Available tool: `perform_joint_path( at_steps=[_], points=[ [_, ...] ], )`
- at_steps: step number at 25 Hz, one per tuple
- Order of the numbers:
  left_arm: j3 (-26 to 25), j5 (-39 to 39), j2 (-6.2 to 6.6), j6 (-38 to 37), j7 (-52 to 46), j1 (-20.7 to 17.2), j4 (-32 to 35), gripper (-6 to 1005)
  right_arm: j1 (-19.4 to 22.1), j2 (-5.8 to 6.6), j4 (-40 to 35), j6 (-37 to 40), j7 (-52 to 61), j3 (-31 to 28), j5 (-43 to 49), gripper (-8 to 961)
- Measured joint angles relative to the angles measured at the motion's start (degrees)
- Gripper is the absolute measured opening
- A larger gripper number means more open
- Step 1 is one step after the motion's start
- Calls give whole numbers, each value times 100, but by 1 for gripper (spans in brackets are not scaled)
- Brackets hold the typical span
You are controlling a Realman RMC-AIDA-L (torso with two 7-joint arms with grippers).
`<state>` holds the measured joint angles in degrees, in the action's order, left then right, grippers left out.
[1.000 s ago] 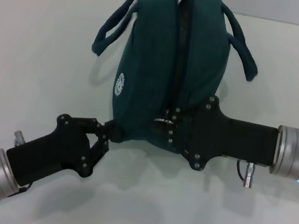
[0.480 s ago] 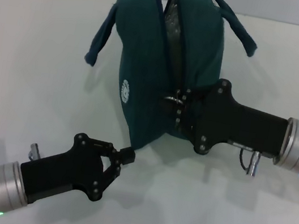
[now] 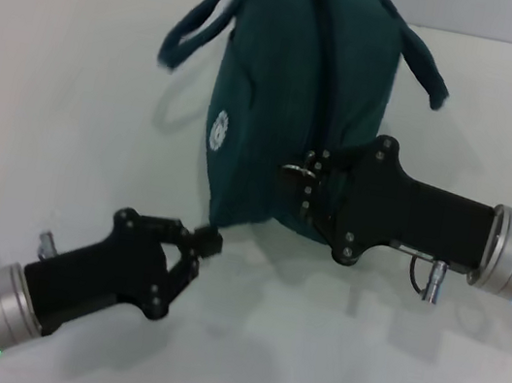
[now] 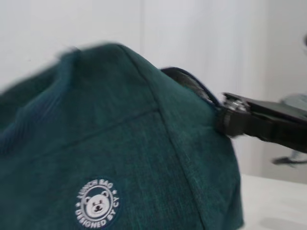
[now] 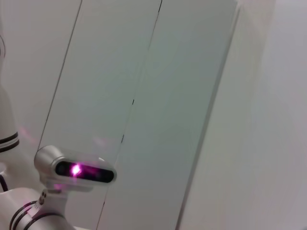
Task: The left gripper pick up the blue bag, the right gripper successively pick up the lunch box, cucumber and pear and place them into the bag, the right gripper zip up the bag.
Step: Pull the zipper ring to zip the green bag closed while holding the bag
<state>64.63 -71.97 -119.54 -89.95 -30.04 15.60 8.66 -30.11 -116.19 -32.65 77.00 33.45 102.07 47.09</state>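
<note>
1. The right gripper (image 3: 305,182), a black two-fingered claw on a silver wrist, is pinched on the metal ring pull (image 3: 294,170) at the near end of the zipper.
2. Directly beyond it rises the blue bag (image 3: 280,107), large, dark teal fabric (round white logo toward the left arm).
3. The left gripper (image 3: 209,240), a plain black claw, has its fingertips pressed together just beside the bag's lower corner; whether it grips fabric is unclear.

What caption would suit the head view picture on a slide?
Right gripper at the zipper end of the blue bag, left gripper at its lower corner.
</note>
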Motion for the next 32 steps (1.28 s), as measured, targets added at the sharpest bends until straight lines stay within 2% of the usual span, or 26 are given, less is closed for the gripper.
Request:
perform_joint_path(
  at_steps=[7,17,26,32],
  points=[
    [-3,398,-8,-29,-64,-80,-88,45,6,0,5,0,0,9,2,33],
    [-2,1035,-8,-49,-182,-123,-235,531,-3,0,5,-2,2,14,10,33],
    [49,791,-25,12,-257,148,-234,884,1,0,5,-27,4,14,9,33],
    [37,776,-33,114,-484,400,-311,882,19,0,5,-3,-74,14,7,32]
  ],
)
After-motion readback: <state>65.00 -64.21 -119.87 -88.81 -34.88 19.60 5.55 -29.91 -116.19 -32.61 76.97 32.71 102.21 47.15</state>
